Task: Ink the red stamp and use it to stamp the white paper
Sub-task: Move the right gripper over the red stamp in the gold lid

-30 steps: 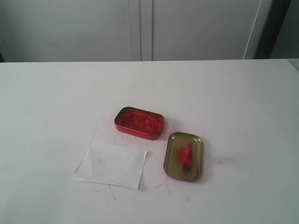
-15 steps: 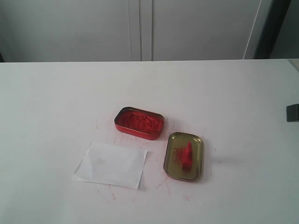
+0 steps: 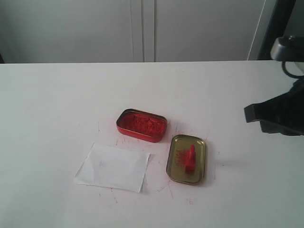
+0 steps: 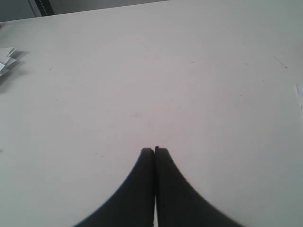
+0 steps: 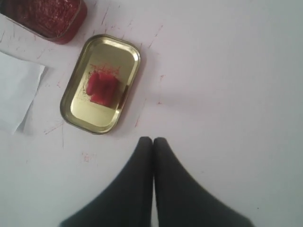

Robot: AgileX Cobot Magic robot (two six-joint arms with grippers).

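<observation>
Exterior view shows one red stamp, one lid, one tin, one white paper; right fingers clenched.

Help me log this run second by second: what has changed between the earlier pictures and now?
The right arm has entered the exterior view from the right edge, reaching leftward over the table; the right gripper is shut and empty. Nothing was grasped or released. The red stamp, gold lid, red ink tin and white paper stayed put.
</observation>
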